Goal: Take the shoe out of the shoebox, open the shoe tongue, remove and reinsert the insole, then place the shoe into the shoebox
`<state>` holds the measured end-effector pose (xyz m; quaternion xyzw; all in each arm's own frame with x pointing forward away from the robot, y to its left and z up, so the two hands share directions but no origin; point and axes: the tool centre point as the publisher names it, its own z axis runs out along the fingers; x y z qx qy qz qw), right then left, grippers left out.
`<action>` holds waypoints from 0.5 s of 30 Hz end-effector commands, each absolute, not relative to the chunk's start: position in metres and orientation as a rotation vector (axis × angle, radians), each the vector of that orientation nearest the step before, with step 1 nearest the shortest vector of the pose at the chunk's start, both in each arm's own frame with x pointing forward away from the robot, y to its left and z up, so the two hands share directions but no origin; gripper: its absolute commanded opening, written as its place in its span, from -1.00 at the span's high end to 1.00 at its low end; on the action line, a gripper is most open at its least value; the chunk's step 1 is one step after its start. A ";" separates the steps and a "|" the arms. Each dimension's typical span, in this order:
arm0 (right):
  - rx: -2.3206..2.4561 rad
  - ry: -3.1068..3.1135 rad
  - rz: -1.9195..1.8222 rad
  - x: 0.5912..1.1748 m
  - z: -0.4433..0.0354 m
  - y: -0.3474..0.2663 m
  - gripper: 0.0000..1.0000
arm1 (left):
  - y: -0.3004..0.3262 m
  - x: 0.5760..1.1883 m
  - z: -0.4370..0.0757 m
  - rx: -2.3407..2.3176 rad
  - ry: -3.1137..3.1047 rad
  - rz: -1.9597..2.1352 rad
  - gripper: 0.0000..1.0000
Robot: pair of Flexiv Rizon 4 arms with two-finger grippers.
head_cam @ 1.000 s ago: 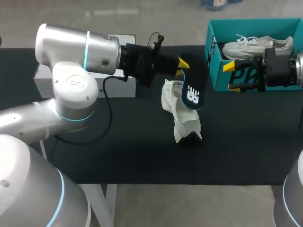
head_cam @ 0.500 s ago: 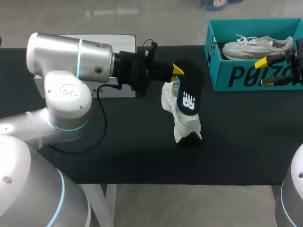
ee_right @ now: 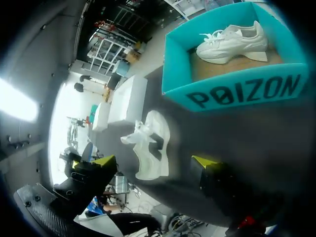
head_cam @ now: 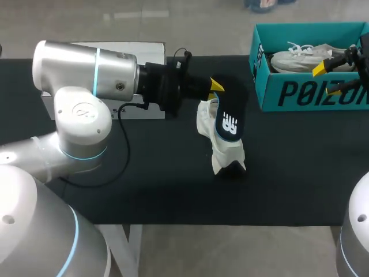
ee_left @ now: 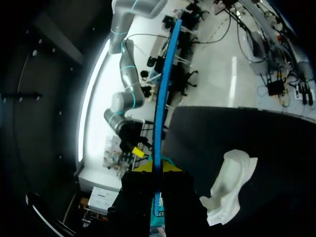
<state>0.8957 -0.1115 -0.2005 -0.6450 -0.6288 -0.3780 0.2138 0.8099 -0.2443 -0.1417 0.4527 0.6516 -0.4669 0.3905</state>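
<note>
A: From above, what does the head camera give?

B: The left pincer (head_cam: 214, 86) is clamped on the top end of a dark insole (head_cam: 229, 115), which hangs tilted, its printed face showing. The insole's lower end is in the air above a white shoe (head_cam: 222, 147) on the black table (head_cam: 144, 173). The right pincer (head_cam: 340, 69) is spread wide with nothing in it, in front of the teal shoebox (head_cam: 305, 95), where a second shoe (head_cam: 311, 56) lies.

A: And the left wrist camera?

B: There the insole (ee_left: 160, 98) is a thin blue edge running straight out between the left pincer (ee_left: 157, 168) fingers. The shoe (ee_left: 232, 182) stands beside the pincer, apart from its fingers.

A: The right wrist camera?

B: It looks into the shoebox (ee_right: 237, 91): the second shoe (ee_right: 232, 39) rests upright on brown paper. The right pincer (ee_right: 154, 162) is wide open. The shoe (ee_right: 150, 148) on the table sits ahead of it, untouched, with a white box (ee_right: 128, 98) beyond.
</note>
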 end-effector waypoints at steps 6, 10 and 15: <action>-1.919 -1.707 -1.072 0.885 -0.198 -0.105 -1.00 | -0.245 0.810 -0.142 1.151 1.657 -1.183 1.00; -1.864 -1.694 -1.074 0.881 -0.208 -0.101 -1.00 | -0.245 0.810 -0.142 1.151 1.657 -1.183 1.00; -1.870 -1.788 -0.947 0.880 -0.215 -0.108 -1.00 | -0.245 0.810 -0.142 1.151 1.657 -1.183 1.00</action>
